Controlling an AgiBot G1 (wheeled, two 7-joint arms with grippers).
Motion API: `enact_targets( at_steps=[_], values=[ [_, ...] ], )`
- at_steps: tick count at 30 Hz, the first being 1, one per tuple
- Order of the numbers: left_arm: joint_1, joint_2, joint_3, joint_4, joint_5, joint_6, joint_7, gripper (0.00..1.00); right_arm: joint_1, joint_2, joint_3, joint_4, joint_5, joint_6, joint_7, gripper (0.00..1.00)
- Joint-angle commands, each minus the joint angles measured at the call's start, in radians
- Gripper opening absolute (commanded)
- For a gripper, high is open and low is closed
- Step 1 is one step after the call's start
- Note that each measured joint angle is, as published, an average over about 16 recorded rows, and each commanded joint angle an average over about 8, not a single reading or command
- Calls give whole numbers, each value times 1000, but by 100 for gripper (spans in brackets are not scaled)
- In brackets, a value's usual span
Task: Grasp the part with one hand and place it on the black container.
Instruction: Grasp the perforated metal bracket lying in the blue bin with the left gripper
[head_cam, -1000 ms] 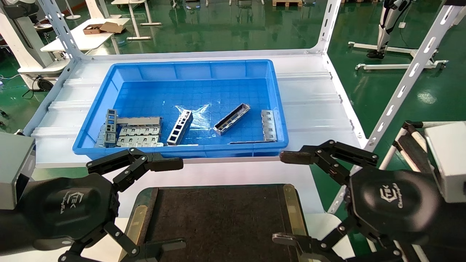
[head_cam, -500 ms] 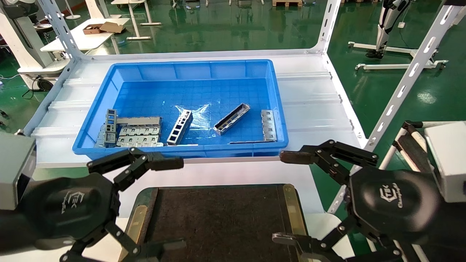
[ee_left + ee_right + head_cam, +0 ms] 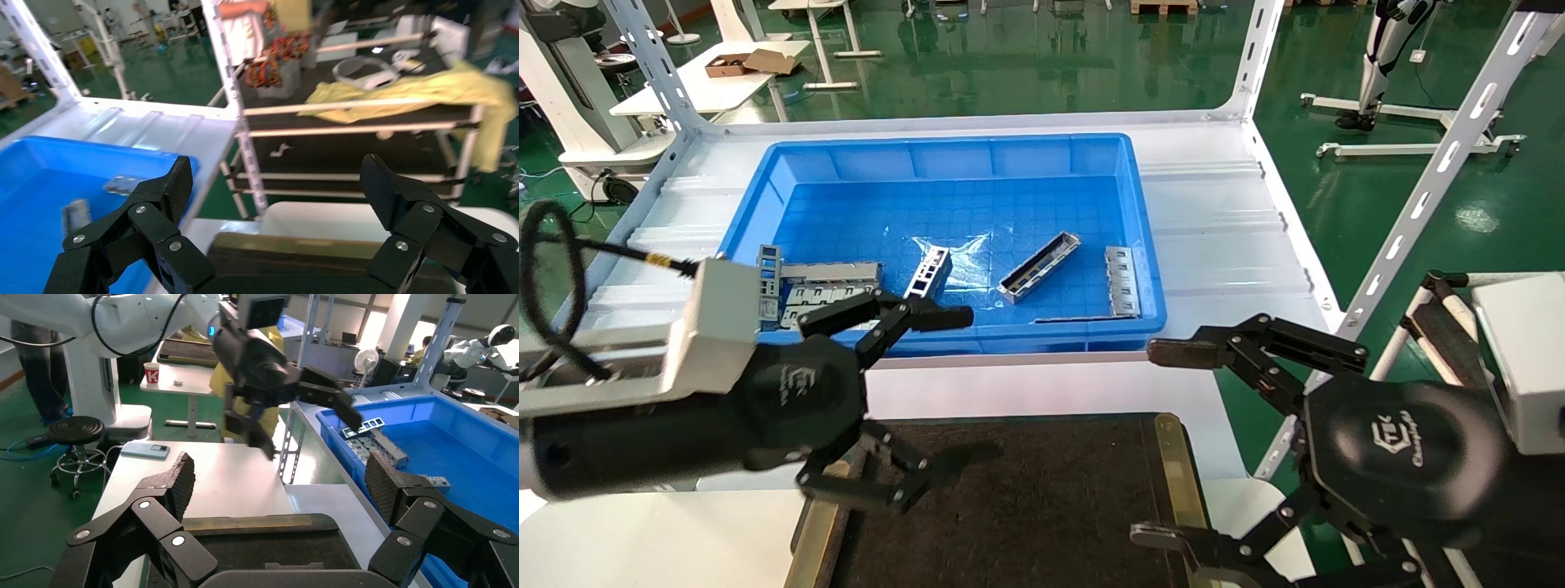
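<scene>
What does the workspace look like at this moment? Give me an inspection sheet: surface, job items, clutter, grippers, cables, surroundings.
Surface: white table, with a ribbed white shelf behind.
Job items: the part lies diagonally in the blue bin; the black container sits nearest the robot, nothing on it.
Clutter: ladder-like frame, flat tabbed plates and a stack of metal parts share the bin.
Grippers: left gripper open, empty, raised over the container's left edge and the bin's near rim; right gripper open, empty, at the container's right side.
Cables: black cable loops to the left wrist.
Surroundings: green floor, white racking uprights.
</scene>
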Motion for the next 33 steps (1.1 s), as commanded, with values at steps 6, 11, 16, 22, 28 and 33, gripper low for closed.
enact_targets(
  at_steps=[6,11,16,22,28,33],
  values=[
    [-101,93,58,65,137,-89,-19,100,0,0,0,0,0,0,0,100],
    [-182,175,106,180,249,-157,-20,100,0,0,0,0,0,0,0,100],
    [-258,264,142,327,334,-228,-8,100,0,0,0,0,0,0,0,100],
    [-330,370,168,514,395,-298,38,100,0,0,0,0,0,0,0,100],
    [-388,475,187,696,432,-356,107,100,0,0,0,0,0,0,0,100],
    [-425,555,194,831,445,-396,170,100,0,0,-1,0,0,0,0,100]
  ],
)
